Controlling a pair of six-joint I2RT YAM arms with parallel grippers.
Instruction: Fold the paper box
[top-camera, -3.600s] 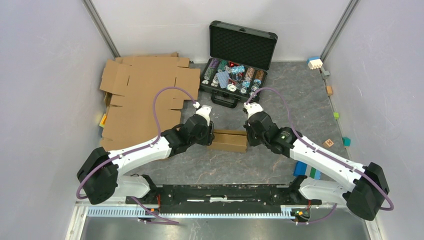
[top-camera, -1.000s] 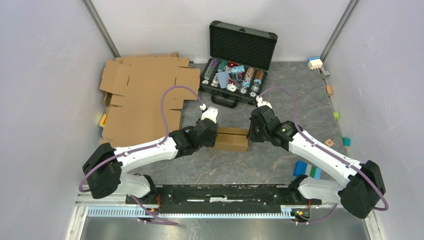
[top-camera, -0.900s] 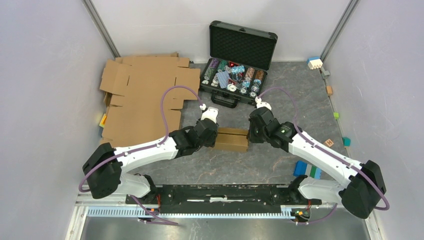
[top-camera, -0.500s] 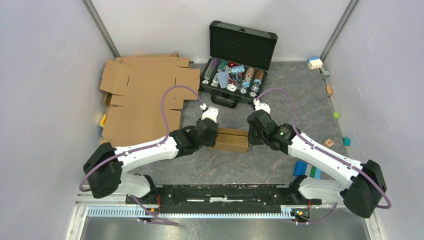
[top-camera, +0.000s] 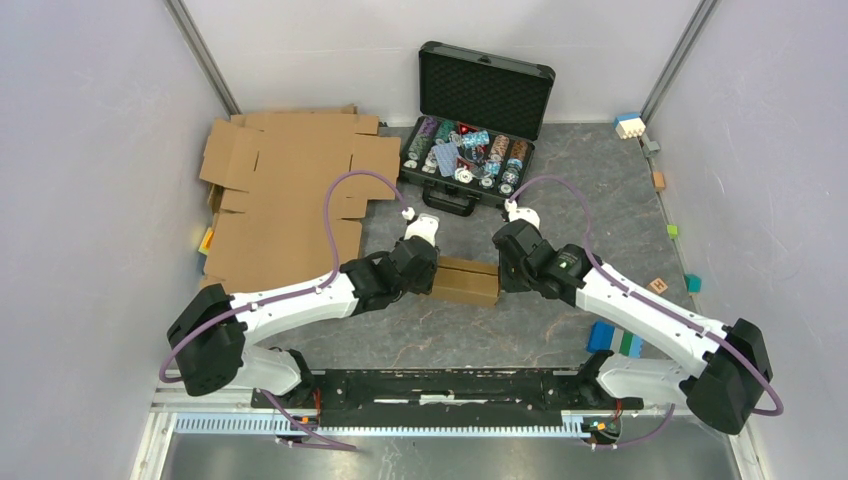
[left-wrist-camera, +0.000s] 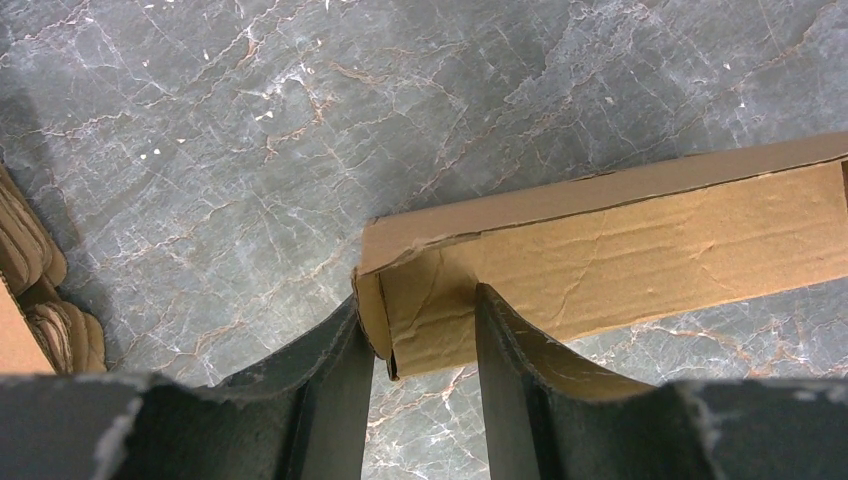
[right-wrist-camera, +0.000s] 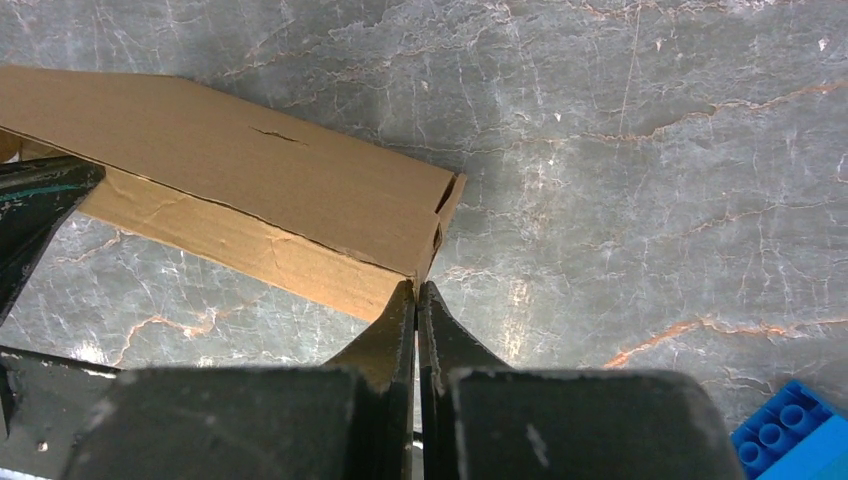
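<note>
The paper box is a small flat brown carton held above the grey table between the two arms. My left gripper is at its left end. In the left wrist view the box has its end corner between the two dark fingers, and the left gripper is closed on that corner. My right gripper is at the box's right end. In the right wrist view the right gripper is shut, with its tips touching the near right corner of the box and nothing between them.
An open black case of chips stands behind the box. Big flat cardboard sheets lie at the back left, their stacked edge close to the left arm. A blue brick and small blocks lie to the right.
The right gripper has turned a little at the box's right end, and the box has hardly moved. The left gripper has kept its hold and place.
</note>
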